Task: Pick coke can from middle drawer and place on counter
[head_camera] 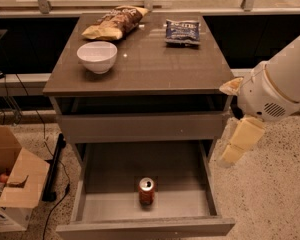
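Coke can (146,191) upright on the floor of the pulled-out middle drawer (115,166), toward 6 o'clock, near the front panel, touching nothing else. Gripper (236,149) low at 3 o'clock of the cabinet, just outside the drawer's right wall, well apart from the can, apparently empty; how far open, cannot tell. On the counter (155,69): white bowl (97,56) at 9 o'clock, chip bag (112,24) at 11, dark snack packet (182,31) at 1.
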Controlling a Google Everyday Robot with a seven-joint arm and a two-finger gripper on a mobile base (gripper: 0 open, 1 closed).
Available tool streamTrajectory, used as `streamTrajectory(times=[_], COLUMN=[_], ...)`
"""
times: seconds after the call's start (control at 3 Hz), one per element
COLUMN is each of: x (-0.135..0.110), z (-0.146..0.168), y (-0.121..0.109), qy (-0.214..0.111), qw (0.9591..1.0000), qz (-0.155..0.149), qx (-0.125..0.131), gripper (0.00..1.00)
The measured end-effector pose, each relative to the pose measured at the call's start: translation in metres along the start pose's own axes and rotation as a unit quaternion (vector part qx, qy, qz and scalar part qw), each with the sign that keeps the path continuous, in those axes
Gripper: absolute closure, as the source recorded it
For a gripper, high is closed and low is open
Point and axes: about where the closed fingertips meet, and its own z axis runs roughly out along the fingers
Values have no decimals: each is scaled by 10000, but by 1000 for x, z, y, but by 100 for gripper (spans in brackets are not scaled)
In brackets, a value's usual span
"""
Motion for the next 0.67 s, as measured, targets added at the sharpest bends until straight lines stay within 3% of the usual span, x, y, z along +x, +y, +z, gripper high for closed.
streamTrajectory(times=[0.67], x=[-2], z=[18], y=[3], qy=[91], qw=[9998], qz=[148], qx=[121], gripper=[0])
